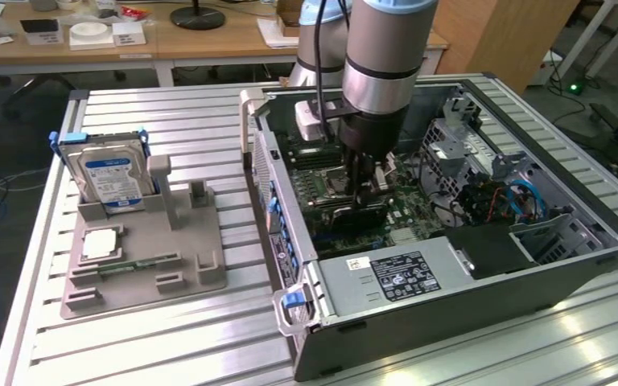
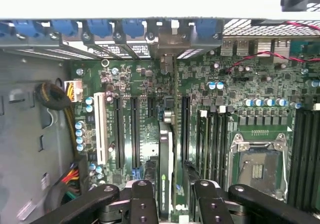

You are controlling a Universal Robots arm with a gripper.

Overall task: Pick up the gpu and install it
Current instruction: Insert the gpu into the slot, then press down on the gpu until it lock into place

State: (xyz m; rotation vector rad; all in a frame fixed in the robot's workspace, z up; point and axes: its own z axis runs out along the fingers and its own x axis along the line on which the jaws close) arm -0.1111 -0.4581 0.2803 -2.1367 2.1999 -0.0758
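Pincer (image 2: 172, 196) straddles the gpu (image 2: 165, 169) edge-on, long axis parallel to the motherboard (image 2: 200, 84) slots.

Matt black gpu (image 2: 165, 169); ribbed metal table (image 1: 158, 338).

Labels on hard drive (image 1: 113, 178) and power supply (image 1: 395, 277), print unreadable

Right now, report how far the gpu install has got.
Done: the gpu is off the parts stand, where the hard drive remains, and is inside the computer case. Now: it stands on edge between the gripper's open fingers, at the motherboard's expansion slots. Left: whether it is fully seated cannot be told; the gripper has let go.
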